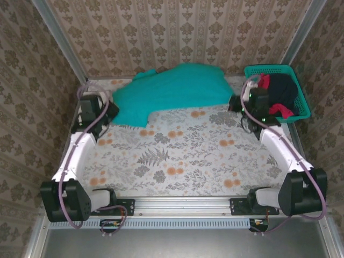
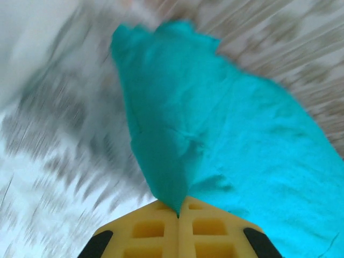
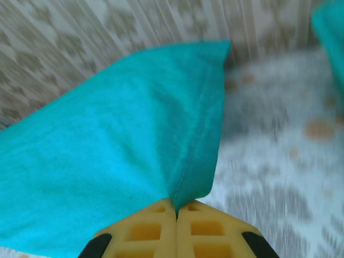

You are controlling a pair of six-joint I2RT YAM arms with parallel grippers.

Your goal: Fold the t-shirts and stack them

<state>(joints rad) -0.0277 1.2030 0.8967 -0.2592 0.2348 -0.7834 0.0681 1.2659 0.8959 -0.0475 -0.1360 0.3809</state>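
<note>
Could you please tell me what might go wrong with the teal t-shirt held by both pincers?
The left pincer and right pincer each pinch only a thin fold of the teal t-shirt, so a tug could slip it free. The right arm stands close to the basket and might knock it.

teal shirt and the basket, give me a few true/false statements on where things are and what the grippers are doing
1. The left gripper is shut on the teal t-shirt. True.
2. The basket holds a red shirt and a dark shirt. True.
3. The right gripper is open and holds nothing. False: it is shut on a hemmed edge of the teal t-shirt.
4. The teal t-shirt lies in the basket. False: it is held up between both grippers above the far part of the table, left of the basket.
</note>
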